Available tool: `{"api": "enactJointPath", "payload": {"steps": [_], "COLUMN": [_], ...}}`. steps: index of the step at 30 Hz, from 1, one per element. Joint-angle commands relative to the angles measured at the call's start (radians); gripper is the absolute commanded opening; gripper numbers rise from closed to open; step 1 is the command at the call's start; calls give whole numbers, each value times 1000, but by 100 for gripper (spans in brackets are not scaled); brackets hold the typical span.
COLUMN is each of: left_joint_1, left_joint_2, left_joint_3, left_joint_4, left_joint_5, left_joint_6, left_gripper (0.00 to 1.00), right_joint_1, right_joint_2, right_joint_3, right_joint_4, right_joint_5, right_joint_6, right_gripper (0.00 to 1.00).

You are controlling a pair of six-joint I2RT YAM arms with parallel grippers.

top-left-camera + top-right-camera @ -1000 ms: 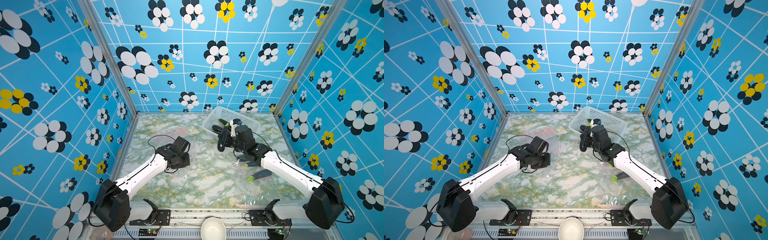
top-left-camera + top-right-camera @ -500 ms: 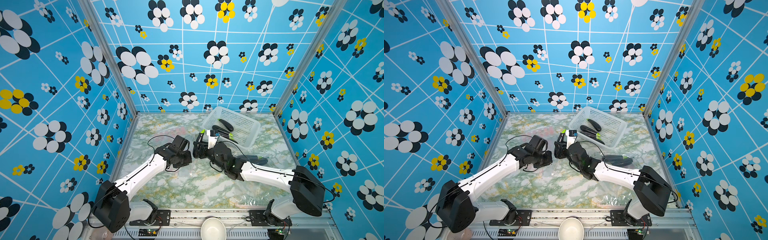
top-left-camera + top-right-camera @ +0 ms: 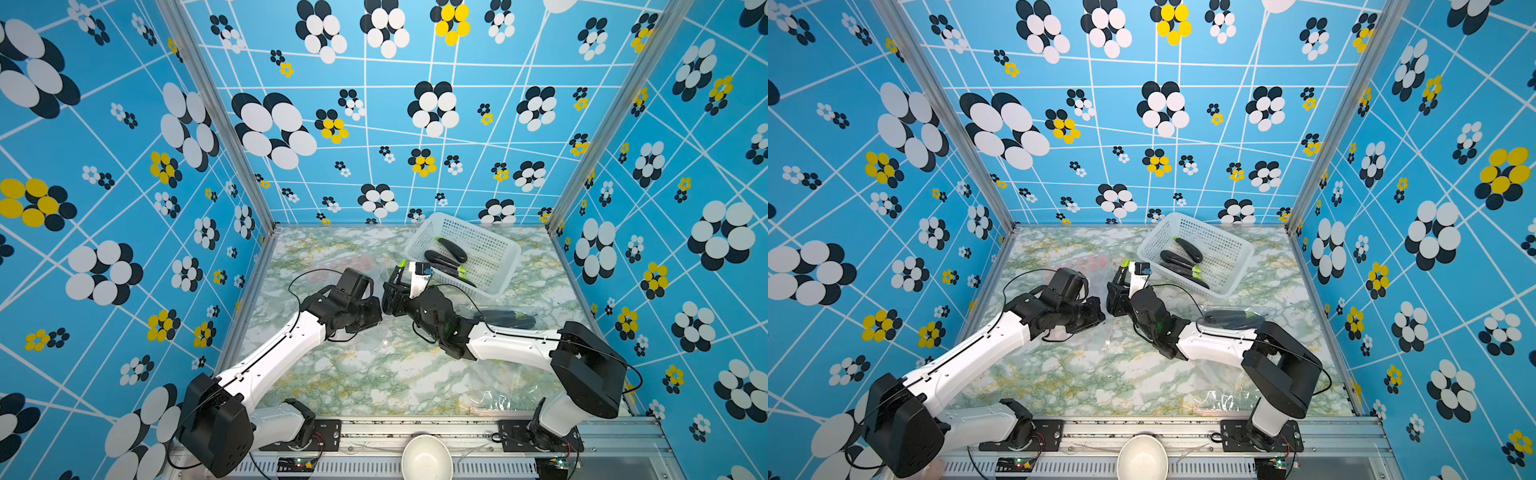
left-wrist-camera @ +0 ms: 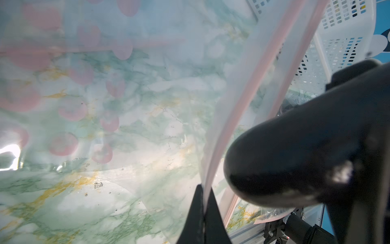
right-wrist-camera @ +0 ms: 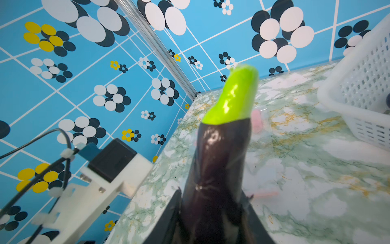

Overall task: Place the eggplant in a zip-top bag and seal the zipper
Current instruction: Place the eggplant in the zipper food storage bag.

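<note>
My right gripper [image 5: 211, 196] is shut on a dark purple eggplant [image 5: 221, 152] whose green stem end points away from the wrist. In both top views it [image 3: 395, 286] [image 3: 1115, 291] holds the eggplant [image 3: 402, 264] [image 3: 1125, 263] mid-table, right beside my left gripper [image 3: 374, 309] [image 3: 1096, 316]. The left gripper [image 4: 204, 188] is shut on the pink zipper rim of the clear zip-top bag [image 4: 238, 101], which has pink dots. The eggplant's rounded dark end [image 4: 285, 164] sits just outside the bag's mouth. The bag [image 3: 345, 266] lies behind the left gripper.
A white mesh basket [image 3: 513, 249] with more eggplants stands at the back right. A bagged eggplant [image 3: 505, 320] lies behind the right forearm, and another clear bag [image 3: 498, 403] at the front right. A white bowl [image 3: 426, 457] sits on the front rail.
The right arm has swung left from the basket with the eggplant in its grip, up to the left gripper and the bag's mouth. The left arm has barely moved.
</note>
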Motion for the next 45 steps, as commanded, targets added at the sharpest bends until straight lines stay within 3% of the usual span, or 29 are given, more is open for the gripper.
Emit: {"api": "enactJointPath", "payload": {"steps": [1,9,15,32,39,45], "left_joint_1": [14,28,38,49,49,49], "left_joint_2": [-36,-59,-69,-78,-73,-69], "left_joint_3": [-18,-28,-28,-13,-9,-2], "left_joint_4": [25,47,56,37,25,22], "left_joint_5": [17,30,28,17,14,8], "left_joint_6": [-16,-16,-15,10,19,22], "left_gripper": [0,0,0,0,0,0], "right_joint_1": [6,11,12,5,-119,-282], "right_joint_2": [23,43,32,-180,-287,-275], "right_joint_3": [28,55,63,67,136,294], "right_joint_4": [16,-36,-78,-262,-505,-801], "right_joint_5": [-5,-42,-56,8,-48,-116], "right_joint_6": [-18,-25,-9,-112,-134,-214], "right_gripper": [34,41,56,62,61,62]}}
